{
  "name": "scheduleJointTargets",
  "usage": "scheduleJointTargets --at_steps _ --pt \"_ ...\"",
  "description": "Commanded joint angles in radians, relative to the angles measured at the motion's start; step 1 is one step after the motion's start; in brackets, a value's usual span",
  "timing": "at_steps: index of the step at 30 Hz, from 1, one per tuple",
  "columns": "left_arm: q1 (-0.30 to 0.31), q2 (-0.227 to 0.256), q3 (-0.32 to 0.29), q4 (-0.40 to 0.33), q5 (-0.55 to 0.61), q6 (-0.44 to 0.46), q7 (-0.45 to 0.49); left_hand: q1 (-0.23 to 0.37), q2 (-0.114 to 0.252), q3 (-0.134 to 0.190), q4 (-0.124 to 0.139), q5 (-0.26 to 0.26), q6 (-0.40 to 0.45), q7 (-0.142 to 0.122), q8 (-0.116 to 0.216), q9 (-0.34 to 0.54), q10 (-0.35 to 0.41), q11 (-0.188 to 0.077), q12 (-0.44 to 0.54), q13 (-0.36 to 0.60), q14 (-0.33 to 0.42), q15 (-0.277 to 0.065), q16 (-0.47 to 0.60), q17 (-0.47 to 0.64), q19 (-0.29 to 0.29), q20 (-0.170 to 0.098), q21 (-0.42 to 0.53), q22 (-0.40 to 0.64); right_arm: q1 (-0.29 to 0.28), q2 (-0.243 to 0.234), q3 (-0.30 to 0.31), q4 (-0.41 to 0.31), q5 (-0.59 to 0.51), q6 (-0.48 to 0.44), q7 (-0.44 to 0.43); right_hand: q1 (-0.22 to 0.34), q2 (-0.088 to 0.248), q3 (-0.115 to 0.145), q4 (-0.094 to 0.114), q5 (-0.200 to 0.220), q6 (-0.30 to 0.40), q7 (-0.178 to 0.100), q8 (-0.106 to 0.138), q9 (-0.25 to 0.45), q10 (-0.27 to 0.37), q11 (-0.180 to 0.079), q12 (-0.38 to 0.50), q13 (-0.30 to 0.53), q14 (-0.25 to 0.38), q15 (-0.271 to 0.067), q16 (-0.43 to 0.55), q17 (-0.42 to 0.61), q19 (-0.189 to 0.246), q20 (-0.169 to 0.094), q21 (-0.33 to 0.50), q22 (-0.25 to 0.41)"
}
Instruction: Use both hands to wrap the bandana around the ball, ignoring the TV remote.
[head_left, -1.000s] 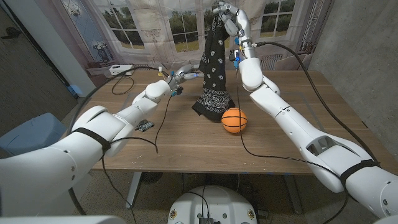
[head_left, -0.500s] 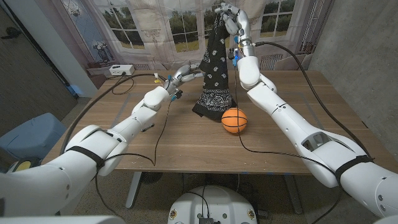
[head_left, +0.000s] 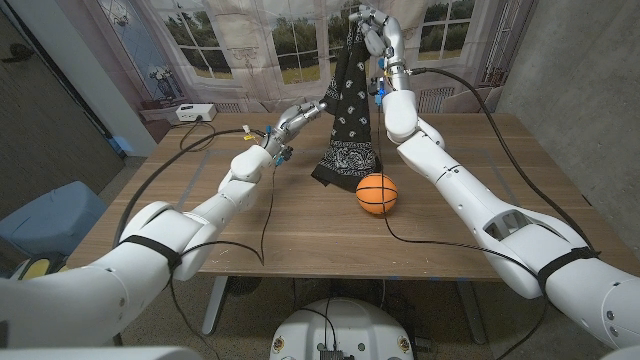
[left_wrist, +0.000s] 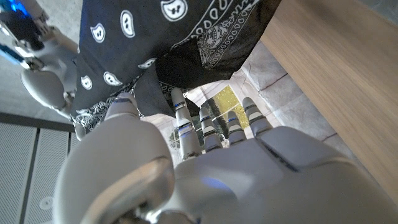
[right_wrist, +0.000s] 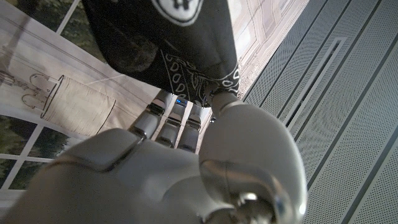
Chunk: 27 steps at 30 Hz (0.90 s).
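My right hand (head_left: 371, 30) is raised high over the table's back and pinches the top corner of the black paisley bandana (head_left: 347, 120). The cloth hangs straight down, and its lower end rests on the table (head_left: 480, 200). In the right wrist view the bandana (right_wrist: 168, 37) is caught between the thumb and fingers of that hand (right_wrist: 186, 155). The orange ball (head_left: 377, 193) sits on the table just in front of the cloth's lower end. My left hand (head_left: 300, 116) hovers at the bandana's left edge. Its fingers (left_wrist: 205, 124) are spread and point into the cloth (left_wrist: 155, 31).
A white device (head_left: 195, 110) with a cable lies at the table's back left. Black cables (head_left: 262, 215) trail across the wood under my left arm. A blue bin (head_left: 45, 220) stands on the floor to the left.
My left hand has risen a little, still at the bandana's left edge. The right hand keeps the cloth up in the same place.
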Motion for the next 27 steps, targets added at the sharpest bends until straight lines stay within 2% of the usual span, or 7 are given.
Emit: scheduleJointTargets --at_steps 1,6,10,14,18,22,27 --pt "-0.073 -0.119 -0.089 0.131 -0.050 0.079 -0.031 0.071 0.089 0.059 -0.030 -0.023 0.049 0.005 -0.016 -0.032 0.034 -0.006 0.011 0.000 0.040 -0.002 0.009 -0.004 0.029 0.004 0.017 0.006 -0.008 -0.021 0.001 0.000 0.001 0.036 0.010 0.001 0.002 -0.005 -0.001 0.002 0.023 0.024 0.006 0.000 0.008 0.003 -0.006 0.003 0.008 -0.106 -0.004 0.001 0.011 0.002 0.008 0.003" --pt "-0.084 -0.150 -0.094 0.126 -0.030 0.134 0.030 0.136 0.086 0.089 -0.093 -0.076 0.149 0.048 -0.012 -0.058 0.112 -0.037 0.033 0.000 0.082 -0.035 0.010 -0.011 0.061 -0.013 0.033 0.008 -0.010 -0.037 -0.001 0.012 0.001 0.085 0.025 0.001 0.002 -0.002 -0.001 0.003 0.024 0.024 0.007 -0.001 0.009 0.001 -0.007 0.004 0.008 -0.106 -0.007 -0.001 0.011 0.003 0.008 0.003" --pt "-0.078 -0.169 -0.083 0.111 0.003 0.122 0.140 0.281 0.126 0.187 -0.191 -0.138 0.400 0.031 0.042 -0.062 0.240 -0.079 0.065 0.006 0.177 -0.094 0.025 -0.014 0.142 -0.040 0.074 0.011 -0.021 -0.043 0.003 -0.001 0.002 0.081 0.024 0.000 0.001 -0.002 -0.001 0.003 0.025 0.023 0.009 -0.002 0.008 0.000 -0.008 0.004 0.009 -0.107 -0.009 -0.002 0.010 0.002 0.008 0.003" --pt "-0.072 -0.172 -0.065 0.100 0.037 0.087 0.220 0.287 0.130 0.204 -0.183 -0.144 0.419 -0.003 0.048 -0.050 0.244 -0.092 0.061 0.010 0.190 -0.116 0.023 -0.011 0.159 -0.058 0.085 0.013 -0.032 -0.049 0.018 -0.012 0.030 0.074 0.035 0.001 0.000 0.000 -0.002 0.003 0.026 0.022 0.010 -0.003 0.008 0.000 -0.009 0.004 0.010 -0.109 -0.011 -0.003 0.012 0.003 0.010 0.003" --pt "-0.037 -0.140 -0.009 0.021 0.145 0.012 0.416 0.271 0.143 0.220 -0.161 -0.142 0.397 -0.022 0.054 -0.025 0.176 -0.069 0.032 0.020 0.167 -0.100 0.015 0.000 0.140 -0.062 0.083 0.015 -0.058 -0.064 0.042 -0.052 0.055 0.048 0.034 0.000 0.000 0.002 -0.001 0.004 0.021 0.019 0.009 -0.005 0.005 -0.003 -0.011 0.004 0.011 -0.107 -0.014 -0.004 0.012 0.003 0.011 0.003" --pt "0.034 -0.058 0.050 -0.217 0.310 0.090 0.670 0.256 0.143 0.237 -0.148 -0.131 0.378 -0.049 0.065 -0.002 0.121 -0.061 0.019 0.034 0.142 -0.084 0.005 0.011 0.108 -0.062 0.076 0.018 -0.092 -0.085 0.067 -0.093 0.062 0.031 0.017 -0.002 0.000 0.003 0.000 0.005 0.017 0.015 0.009 -0.007 0.001 0.003 -0.013 0.005 0.010 -0.102 -0.017 -0.004 0.011 0.007 0.011 0.003" --pt "0.064 0.021 0.082 -0.430 0.410 0.215 0.785 0.242 0.153 0.253 -0.132 -0.125 0.337 -0.065 0.065 0.017 0.097 -0.054 0.020 0.047 0.127 -0.075 0.002 0.021 0.078 -0.053 0.068 0.021 -0.140 -0.106 0.101 -0.135 0.063 0.003 -0.017 0.000 -0.001 0.007 -0.002 0.005 0.013 0.009 0.009 -0.009 -0.005 -0.001 -0.016 0.005 0.007 -0.095 -0.022 -0.006 0.009 0.013 0.011 0.002"
